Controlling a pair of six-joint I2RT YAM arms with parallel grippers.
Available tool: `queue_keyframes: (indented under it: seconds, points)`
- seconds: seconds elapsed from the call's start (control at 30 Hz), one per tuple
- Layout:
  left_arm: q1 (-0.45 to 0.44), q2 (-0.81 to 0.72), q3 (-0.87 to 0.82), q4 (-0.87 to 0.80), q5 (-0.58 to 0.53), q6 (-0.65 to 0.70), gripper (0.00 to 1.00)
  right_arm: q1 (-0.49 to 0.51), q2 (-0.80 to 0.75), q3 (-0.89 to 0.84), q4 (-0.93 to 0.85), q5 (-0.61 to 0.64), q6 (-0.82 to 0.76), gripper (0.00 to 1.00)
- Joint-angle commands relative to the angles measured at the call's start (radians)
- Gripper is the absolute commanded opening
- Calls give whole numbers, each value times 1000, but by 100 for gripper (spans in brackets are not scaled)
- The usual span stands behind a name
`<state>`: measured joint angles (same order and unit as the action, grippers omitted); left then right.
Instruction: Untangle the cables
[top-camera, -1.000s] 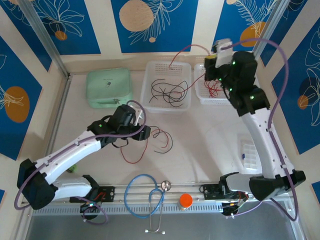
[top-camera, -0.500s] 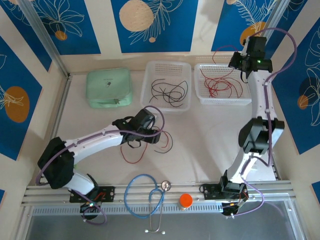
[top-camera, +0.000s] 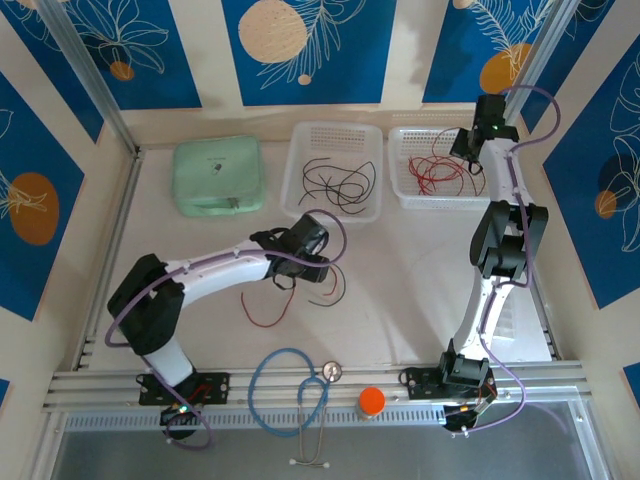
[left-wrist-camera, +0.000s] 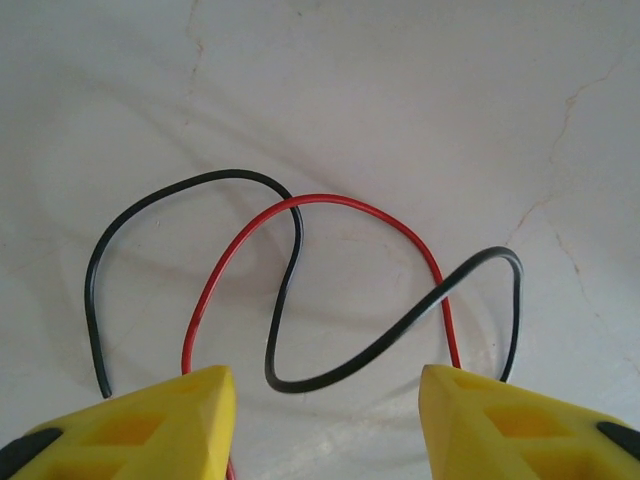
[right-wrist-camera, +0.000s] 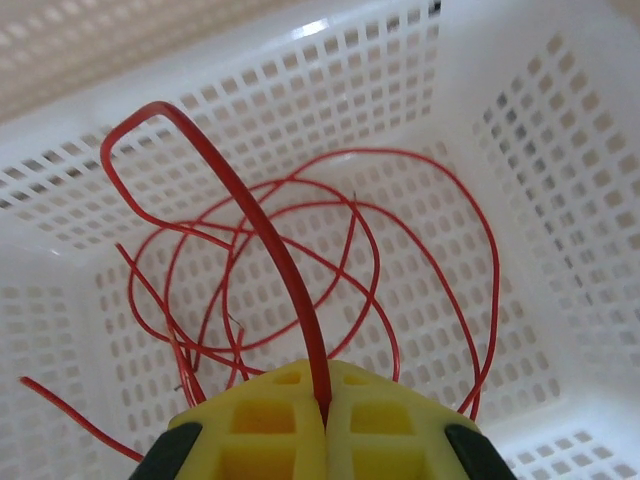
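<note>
Right now your left arm stretches across the tabletop to the loose cables lying near its middle, just in front of the middle basket. Your left jaws stand apart with nothing between them. In the left wrist view their yellow fingers sit low at either side, and past them a black cable and a red strand lie flat and cross each other twice. The red one arches, and each leg runs down toward a fingertip; you cannot tell whether either touches.

Your right arm is raised over the right basket at the far side. Your right jaws are clenched on a single red cable, which rises from between the closed fingers and hooks over above the pile of red cables in that basket.

Black cables lie in the middle basket. A green case sits to its left, and a blue stethoscope lies at the near edge, well apart from the loose cables.
</note>
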<state>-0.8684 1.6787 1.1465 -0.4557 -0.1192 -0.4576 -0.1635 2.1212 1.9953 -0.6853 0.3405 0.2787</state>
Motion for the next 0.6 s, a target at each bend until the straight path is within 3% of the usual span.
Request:
queue_keyframes:
  seconds: [0.0, 0.07, 0.27, 0.37, 0.57]
  points:
    - [-13, 32, 40, -8, -38, 34, 48, -14, 13, -24, 13, 16, 42, 0]
    - [-15, 47, 46, -9, -58, 51, 46, -20, 25, -20, -5, 20, 48, 1]
    - [-18, 88, 68, -15, -95, 92, 36, -24, -6, -36, -23, 20, 48, 25]
    - [-20, 95, 73, -3, -86, 103, 25, -24, -54, -75, -9, 2, 61, 32]
    - [-31, 66, 79, 11, -59, 106, 0, -14, -202, -215, 44, -67, 90, 38]
